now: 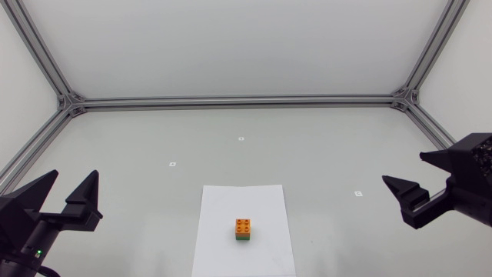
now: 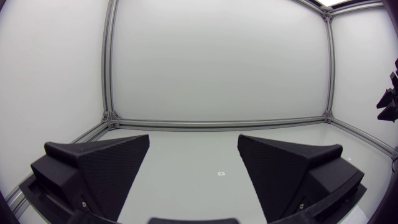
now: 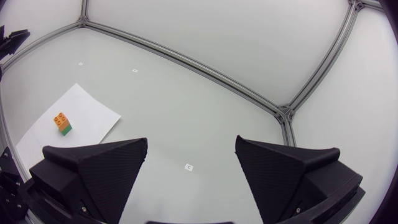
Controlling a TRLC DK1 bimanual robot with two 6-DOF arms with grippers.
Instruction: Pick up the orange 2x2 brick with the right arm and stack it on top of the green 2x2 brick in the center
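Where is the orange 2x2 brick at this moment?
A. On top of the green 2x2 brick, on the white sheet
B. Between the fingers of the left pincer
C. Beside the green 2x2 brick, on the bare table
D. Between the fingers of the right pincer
A: the orange 2x2 brick sits on the green 2x2 brick on the white sheet; the right pincer and the left pincer are open and empty.

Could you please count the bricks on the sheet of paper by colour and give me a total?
orange brick: 1
green brick: 1
Total: 2
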